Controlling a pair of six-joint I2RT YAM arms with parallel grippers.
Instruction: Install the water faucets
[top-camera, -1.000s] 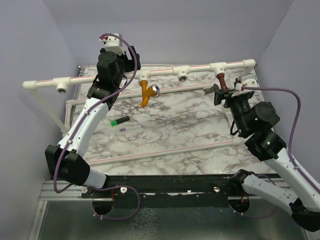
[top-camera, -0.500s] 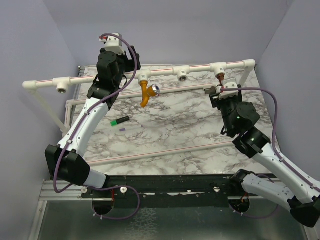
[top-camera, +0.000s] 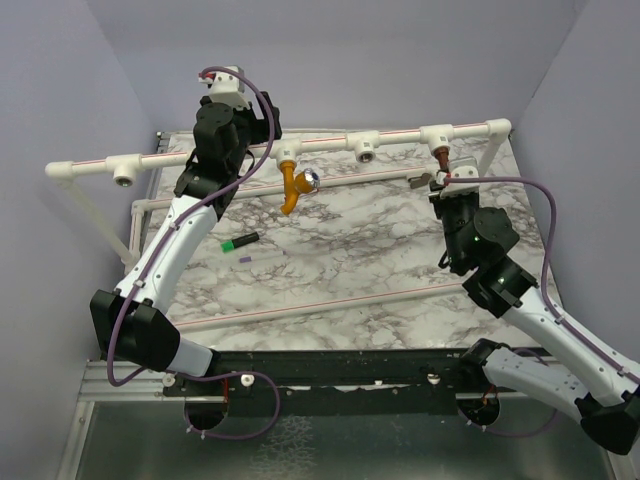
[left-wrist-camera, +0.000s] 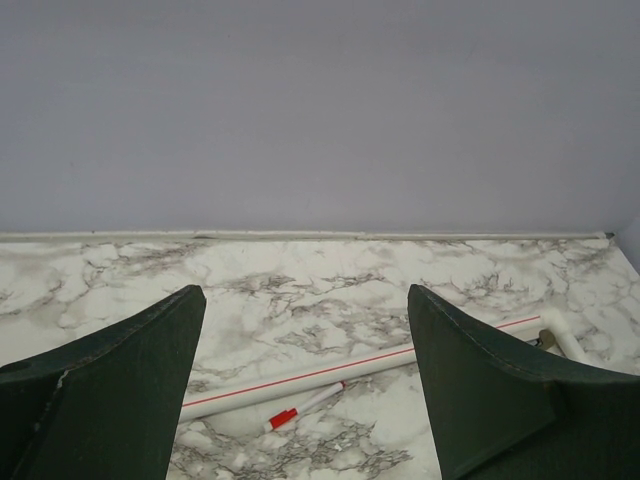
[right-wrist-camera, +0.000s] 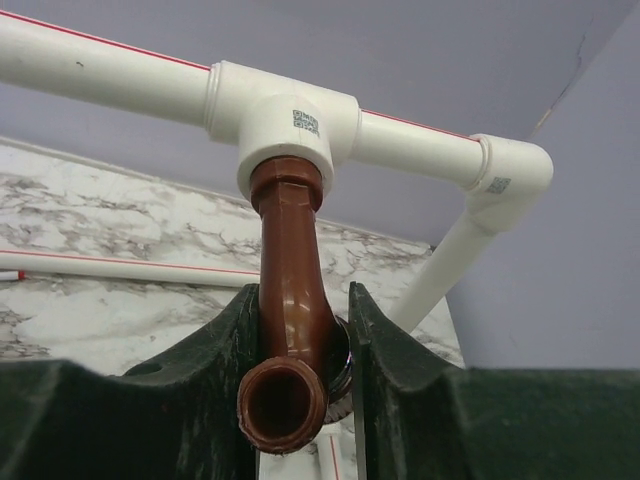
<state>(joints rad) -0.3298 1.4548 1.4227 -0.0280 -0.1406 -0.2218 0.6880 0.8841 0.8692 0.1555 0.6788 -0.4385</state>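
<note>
A green marker (top-camera: 240, 241) lies on the marble surface (top-camera: 350, 260), well apart from both arms; further back the orange faucet (top-camera: 290, 190), with its silver knob (top-camera: 311, 180), hangs from a tee on the white pipe (top-camera: 320, 147), nothing touching it, so that one looks installed.

To the right, the right claw (right-wrist-camera: 302, 305) reaches up under the pipe; its jaws stand narrow, one on each side of the brown faucet (right-wrist-camera: 292, 270), and seem pressed against it. The faucet's upper end sits in the socket of its tee (right-wrist-camera: 285, 115), spout toward the camera; whether it is screwed fully home I cannot tell.

Farthest, the left claw (left-wrist-camera: 302, 310) is raised beyond the pipe, jaws wide apart and holding nothing, facing the back wall.

Judgement: the task is near its end; both faucets are in their tees, and what seems left is tightening or checking the brown one, then letting go.
</note>
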